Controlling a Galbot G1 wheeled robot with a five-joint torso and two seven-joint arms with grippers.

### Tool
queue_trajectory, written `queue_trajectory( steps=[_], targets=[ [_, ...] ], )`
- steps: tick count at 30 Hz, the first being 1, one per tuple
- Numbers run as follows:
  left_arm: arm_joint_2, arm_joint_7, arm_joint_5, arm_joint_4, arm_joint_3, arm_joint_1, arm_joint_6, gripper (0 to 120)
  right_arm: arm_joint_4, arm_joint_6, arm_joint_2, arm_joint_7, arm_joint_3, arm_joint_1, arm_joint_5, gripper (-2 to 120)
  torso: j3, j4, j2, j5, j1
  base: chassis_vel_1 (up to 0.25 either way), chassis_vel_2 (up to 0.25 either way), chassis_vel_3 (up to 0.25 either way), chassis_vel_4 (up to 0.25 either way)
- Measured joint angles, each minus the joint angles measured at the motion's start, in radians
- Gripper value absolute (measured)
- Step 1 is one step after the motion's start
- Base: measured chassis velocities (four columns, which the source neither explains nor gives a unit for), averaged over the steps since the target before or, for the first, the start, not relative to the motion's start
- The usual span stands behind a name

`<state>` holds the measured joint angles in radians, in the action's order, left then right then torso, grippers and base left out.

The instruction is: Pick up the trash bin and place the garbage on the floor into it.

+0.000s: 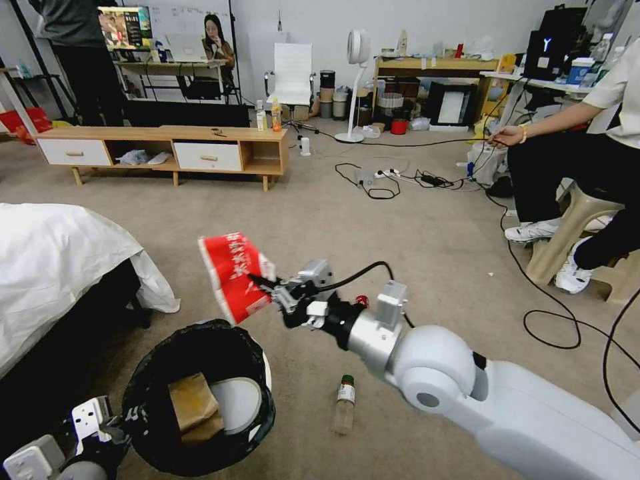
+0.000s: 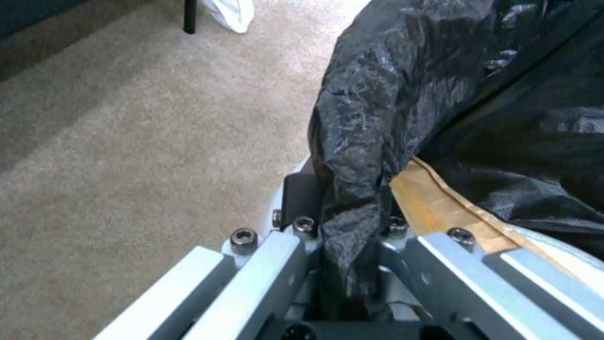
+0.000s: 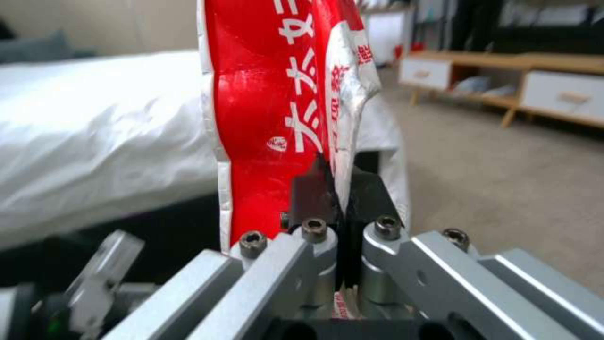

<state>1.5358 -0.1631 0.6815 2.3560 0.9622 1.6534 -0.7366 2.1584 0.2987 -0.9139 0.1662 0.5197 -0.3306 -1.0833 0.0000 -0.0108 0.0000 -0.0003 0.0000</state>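
Observation:
My left gripper (image 1: 130,421) is shut on the rim of the trash bin (image 1: 200,340), a white bin lined with a black bag (image 2: 403,94), at the lower left of the head view. A brown paper piece (image 1: 193,407) lies inside it. My right gripper (image 1: 267,293) is shut on a red-white snack wrapper (image 1: 233,273), held in the air just above the bin's far rim. In the right wrist view the wrapper (image 3: 277,104) sticks up from between the closed fingers (image 3: 311,193). A clear green-capped bottle (image 1: 345,403) lies on the floor (image 1: 413,233) under my right forearm. A small red item (image 1: 362,301) shows behind the wrist.
A bed with a white sheet (image 1: 53,260) stands at the left, close to the bin. A person sits on a stool (image 1: 573,227) at the right, with black cables (image 1: 560,333) on the carpet. A low wooden cabinet (image 1: 167,150) stands at the back.

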Motion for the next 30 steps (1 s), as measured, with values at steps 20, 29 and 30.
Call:
queue_trajectory(
  steps=[20,29,30],
  targets=[
    [-0.010,0.000,0.003,0.001,0.009,-0.005,0.001,2,-0.035,0.175,-0.070,0.137,0.211,0.095,-0.080,0,0.000,-0.0001,0.000,0.0002,0.000,0.000,0.000,0.000,0.000],
    [-0.007,0.002,0.004,0.002,0.007,-0.004,0.001,2,-0.081,0.224,-0.077,0.181,0.241,0.067,-0.055,0,0.000,-0.0003,0.000,0.0003,0.000,0.000,0.000,0.000,0.000],
    [-0.006,0.003,0.004,0.003,0.006,-0.003,0.001,2,-0.092,0.228,-0.082,0.186,0.245,0.065,-0.052,0,0.000,-0.0002,0.000,0.0002,0.000,0.000,0.000,0.000,0.000]
  ],
)
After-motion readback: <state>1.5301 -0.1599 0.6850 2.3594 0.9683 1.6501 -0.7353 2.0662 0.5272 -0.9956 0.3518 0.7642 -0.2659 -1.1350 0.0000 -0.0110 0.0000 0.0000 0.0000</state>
